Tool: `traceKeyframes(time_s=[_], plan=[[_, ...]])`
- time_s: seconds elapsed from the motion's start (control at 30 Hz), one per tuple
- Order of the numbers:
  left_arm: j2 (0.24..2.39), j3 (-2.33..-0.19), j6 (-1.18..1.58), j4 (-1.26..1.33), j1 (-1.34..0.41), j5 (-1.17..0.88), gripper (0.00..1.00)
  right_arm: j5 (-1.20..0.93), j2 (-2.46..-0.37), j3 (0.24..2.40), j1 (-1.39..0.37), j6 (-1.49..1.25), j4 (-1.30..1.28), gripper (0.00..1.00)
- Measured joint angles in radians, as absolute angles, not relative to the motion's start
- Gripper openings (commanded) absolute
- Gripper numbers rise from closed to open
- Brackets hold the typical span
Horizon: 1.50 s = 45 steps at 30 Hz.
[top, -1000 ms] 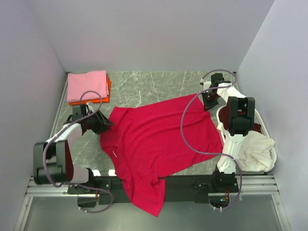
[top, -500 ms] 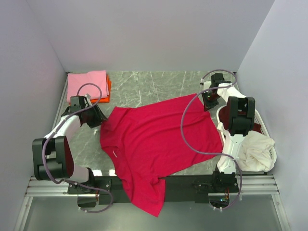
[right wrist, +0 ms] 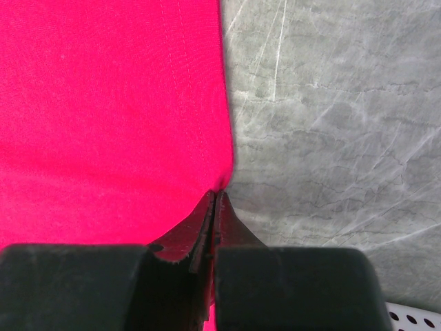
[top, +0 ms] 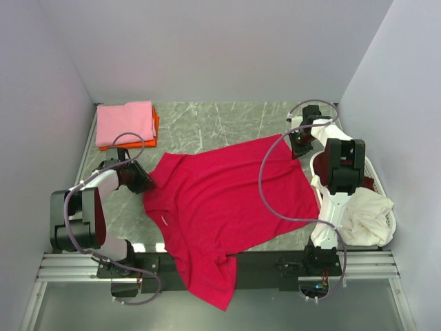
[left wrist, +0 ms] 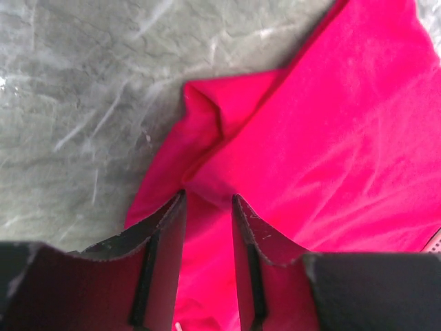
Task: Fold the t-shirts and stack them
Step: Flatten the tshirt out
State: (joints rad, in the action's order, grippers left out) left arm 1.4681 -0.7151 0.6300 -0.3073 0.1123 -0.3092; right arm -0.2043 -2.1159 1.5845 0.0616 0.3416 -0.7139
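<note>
A crimson red t-shirt lies spread on the marble table, its near sleeve hanging over the near rail. Its small white neck label shows. My left gripper is at the left sleeve. In the left wrist view its fingers stand apart, astride a fold of the red sleeve. My right gripper is at the shirt's far right corner. Seen from the right wrist, that gripper is shut on the red hem. A folded pink t-shirt rests on an orange one at the back left.
A white oval basket stands at the right edge behind the right arm, holding a crumpled cream t-shirt and a maroon one. Grey walls close in the left, back and right sides. The metal rail runs along the near edge.
The left gripper swung out toward the back left, then came back down onto the red sleeve. The right arm and the shirt stayed put.
</note>
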Motion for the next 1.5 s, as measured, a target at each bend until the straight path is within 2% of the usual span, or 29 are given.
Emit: traceKeyframes(time_s=[0.27, 0.4, 0.53, 0.73, 1.07, 1.1, 1.13, 1.23, 1.27, 1.5], plan=[[1.493, -0.721, 0.656, -0.289, 0.112, -0.282, 0.37, -0.206, -2.116, 1.584, 0.062, 0.342, -0.714, 0.0], [1.508, -0.729, 0.661, -0.281, 0.114, -0.275, 0.32, -0.208, -2.116, 1.584, 0.062, 0.342, -0.714, 0.0], [1.531, -0.749, 0.67, -0.278, 0.115, -0.27, 0.31, -0.21, -2.116, 1.584, 0.062, 0.342, -0.714, 0.0], [1.555, -0.774, 0.669, -0.271, 0.115, -0.264, 0.11, -0.21, -2.116, 1.584, 0.062, 0.342, -0.713, 0.0], [1.506, -0.803, 0.634, -0.319, 0.115, -0.257, 0.01, -0.216, -2.122, 1.599, 0.062, 0.358, -0.731, 0.01], [1.49, -0.813, 0.62, -0.328, 0.115, -0.251, 0.01, -0.221, -2.128, 1.609, 0.062, 0.362, -0.738, 0.03], [1.477, -0.822, 0.609, -0.336, 0.115, -0.244, 0.01, -0.225, -2.136, 1.626, 0.062, 0.365, -0.751, 0.13], [1.433, -0.843, 0.576, -0.343, 0.115, -0.227, 0.01, -0.239, -2.168, 1.686, 0.062, 0.384, -0.794, 0.37], [1.42, -0.846, 0.564, -0.343, 0.115, -0.221, 0.01, -0.245, -2.18, 1.71, 0.062, 0.388, -0.805, 0.4], [1.391, -0.847, 0.499, -0.341, 0.115, -0.231, 0.01, -0.316, -2.286, 1.967, 0.062, 0.389, -0.89, 0.44]])
